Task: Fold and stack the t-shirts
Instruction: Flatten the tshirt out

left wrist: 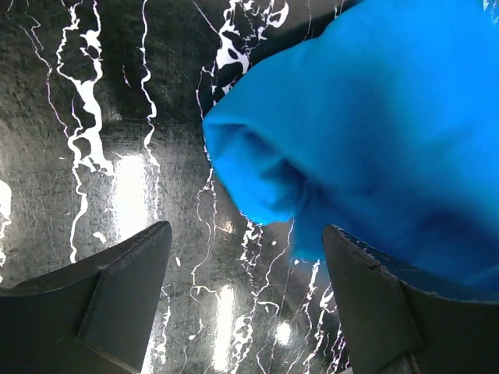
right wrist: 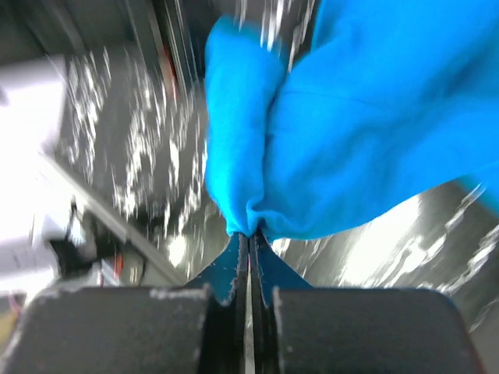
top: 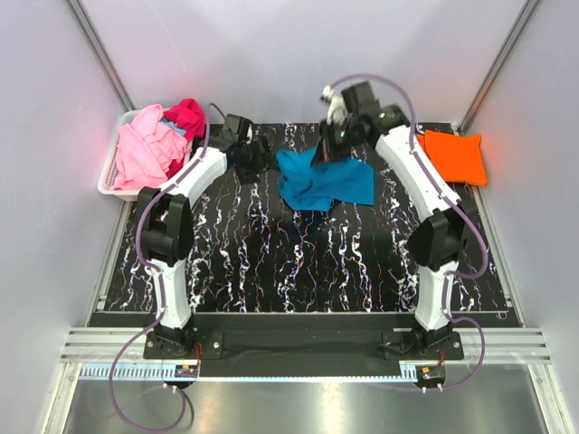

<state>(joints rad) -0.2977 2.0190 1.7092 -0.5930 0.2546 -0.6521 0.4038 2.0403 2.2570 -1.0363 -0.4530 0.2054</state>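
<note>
R pincer (right wrist: 251,241) clamped on turquoise tee (top: 326,181) edge, cloth bunched at tips; L pincer (left wrist: 243,234) gaping, tee corner just ahead btwn fingers.

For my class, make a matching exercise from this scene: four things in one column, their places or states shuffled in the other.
1 blue t-shirt
2 orange t-shirt
3 pink t-shirt
4 left gripper

A in the white basket
B open, holding nothing
C pinched by the right gripper
D lying flat, far right

Pairs: 1-C, 2-D, 3-A, 4-B
</note>
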